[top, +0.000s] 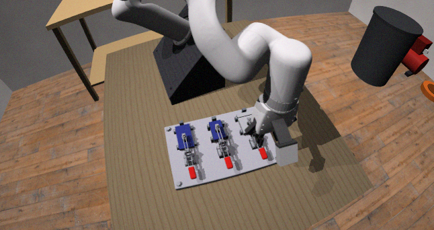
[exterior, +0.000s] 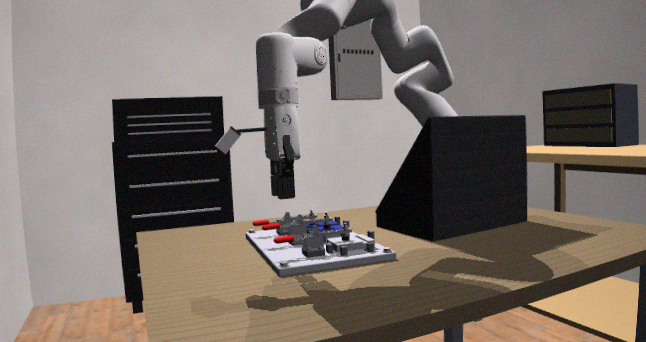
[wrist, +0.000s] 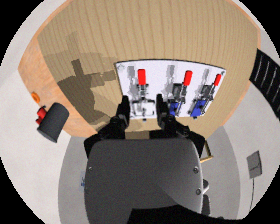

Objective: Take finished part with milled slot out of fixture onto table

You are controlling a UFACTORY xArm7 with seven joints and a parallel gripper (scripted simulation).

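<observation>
Finished part (top: 246,124) (exterior: 348,243) (wrist: 143,110) sat in its nest on the fixture (top: 170,156) (exterior: 274,264) (wrist: 128,85), at the end nearest the table's R edge in top view. Gripper (top: 254,135) (exterior: 283,196) (wrist: 142,101) hung above fixture, jaws part-spread w/ nothing btwn. Both blue blanks (top: 185,140) (wrist: 197,108) sat in nests toward the table's L edge.

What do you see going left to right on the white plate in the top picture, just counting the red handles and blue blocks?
Blue block, red handle, another blue block, another red handle, last red handle.
</observation>
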